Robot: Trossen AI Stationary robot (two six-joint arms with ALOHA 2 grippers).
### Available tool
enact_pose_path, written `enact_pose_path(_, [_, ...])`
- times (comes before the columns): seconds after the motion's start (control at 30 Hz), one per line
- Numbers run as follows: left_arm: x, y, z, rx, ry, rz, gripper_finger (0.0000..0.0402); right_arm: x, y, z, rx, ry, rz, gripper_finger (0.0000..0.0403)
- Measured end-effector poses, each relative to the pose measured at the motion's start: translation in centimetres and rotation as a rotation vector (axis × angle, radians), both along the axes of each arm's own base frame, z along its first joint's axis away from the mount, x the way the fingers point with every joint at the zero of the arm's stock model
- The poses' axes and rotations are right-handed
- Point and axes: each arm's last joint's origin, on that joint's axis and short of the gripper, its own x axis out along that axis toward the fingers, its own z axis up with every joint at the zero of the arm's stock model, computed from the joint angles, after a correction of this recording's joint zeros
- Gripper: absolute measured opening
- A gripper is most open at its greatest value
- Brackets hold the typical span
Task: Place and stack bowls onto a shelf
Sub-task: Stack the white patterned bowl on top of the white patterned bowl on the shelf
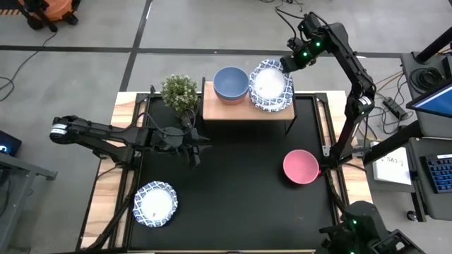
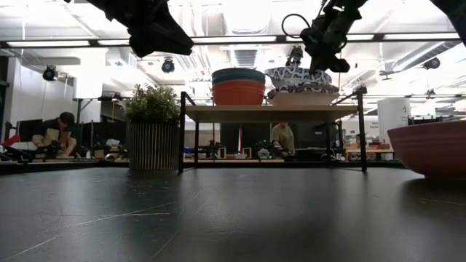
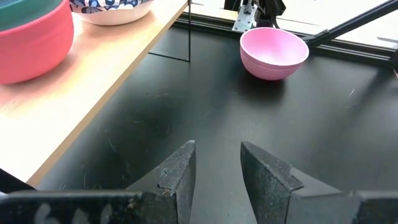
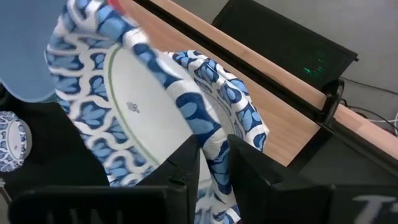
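The right gripper [image 4: 211, 163] straddles the scalloped rim of the top patterned bowl [image 1: 269, 82]: glossy white, blue leaf-print border. Its fingers stand narrowly parted on either side of the rim; whether they clamp it cannot be determined. Beneath it, this bowl tilts on a stack of like bowls on the light-wood shelf [image 1: 226, 110]. Beside that stack sits a smooth grey-blue bowl [image 1: 230, 82] over a red one, mostly hidden. The right arm reaches over the shelf's far edge. The left gripper [image 3: 216, 169] hovers part-open, empty, over matte black table mat [image 1: 240, 176]; a pink bowl [image 3: 274, 52] lies ahead.
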Motion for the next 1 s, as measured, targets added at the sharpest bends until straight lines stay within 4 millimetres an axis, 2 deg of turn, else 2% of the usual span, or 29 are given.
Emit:
enact_pose_path(0.63, [0.0, 0.0, 0.0, 0.002, 0.001, -0.001, 0.0109, -0.2, 0.0, 0.4, -0.036, 0.040, -0.023, 0.0075])
enact_pose_path(1.0, [0.1, 0.0, 0.3, 0.000, -0.029, -0.001, 0.0109, 0.6, -0.8, 2.3, -0.280, -0.061, 0.023, 0.0068])
